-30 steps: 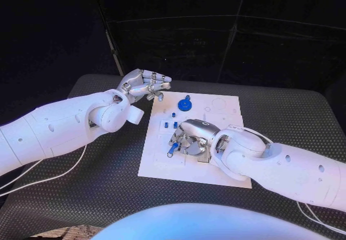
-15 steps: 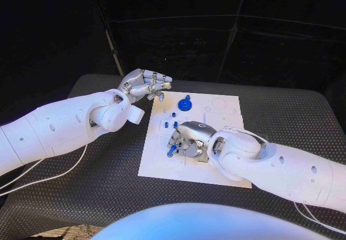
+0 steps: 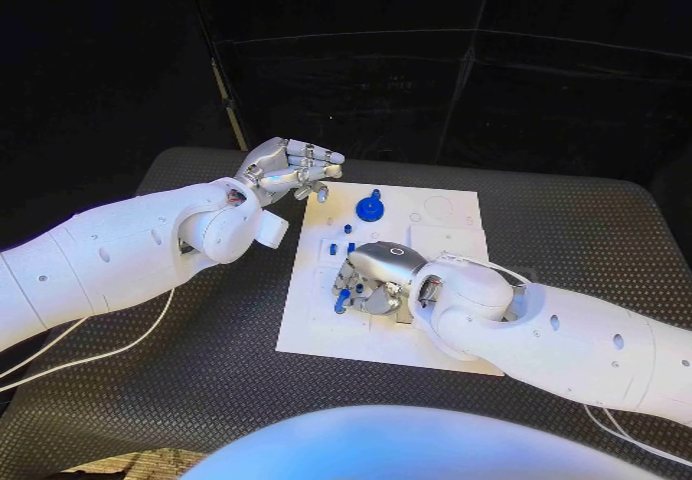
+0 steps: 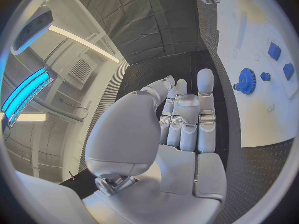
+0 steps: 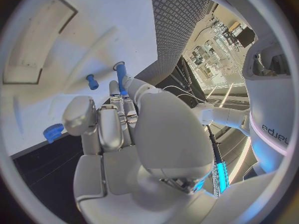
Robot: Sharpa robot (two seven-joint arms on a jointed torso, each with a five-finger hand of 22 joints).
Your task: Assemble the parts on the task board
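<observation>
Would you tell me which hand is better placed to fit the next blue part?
The right hand: it is over the task board and holds a blue peg. The left hand hovers curled off the board's corner.

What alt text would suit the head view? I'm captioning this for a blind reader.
The right hand holds a blue peg low over the white task board on a black table. The left hand hovers curled beyond the board's far left corner, near a blue gear.

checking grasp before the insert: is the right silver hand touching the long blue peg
Touching. The right wrist view shows the long blue peg pinched at the fingertips of the right silver hand; the head view agrees.
</observation>
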